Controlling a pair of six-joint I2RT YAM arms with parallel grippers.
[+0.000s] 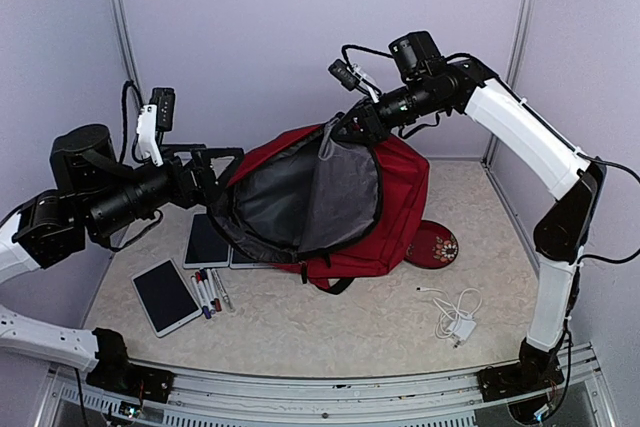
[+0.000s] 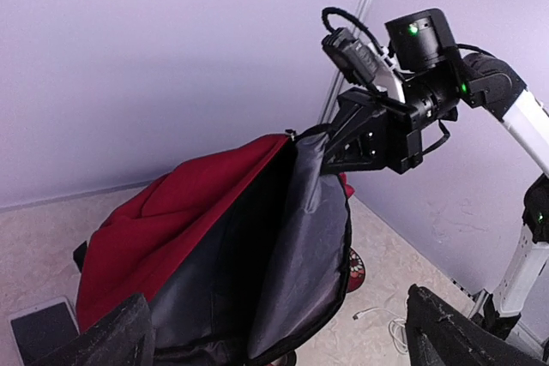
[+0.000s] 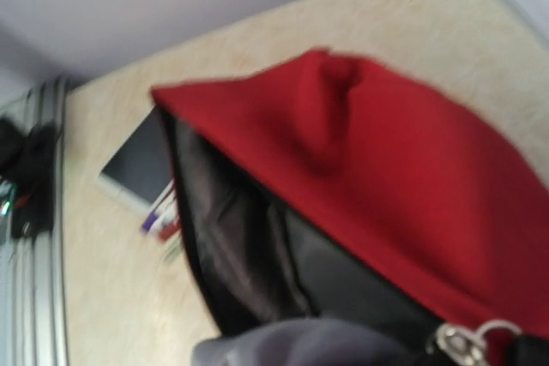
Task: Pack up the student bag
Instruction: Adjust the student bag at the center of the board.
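Now, right gripper (image 1: 348,129) clenched on student bag (image 1: 400,207) top, left gripper (image 1: 222,175) spread open beside its rim

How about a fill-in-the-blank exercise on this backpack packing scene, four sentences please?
The student bag has a dark ___ outer fabric.
The right arm's fingers hold up the bag's ___ inner flap.
The left arm's fingers stand ___.
The coiled cable by the right arm's base is ___.
Missing words: red, grey, open, white.
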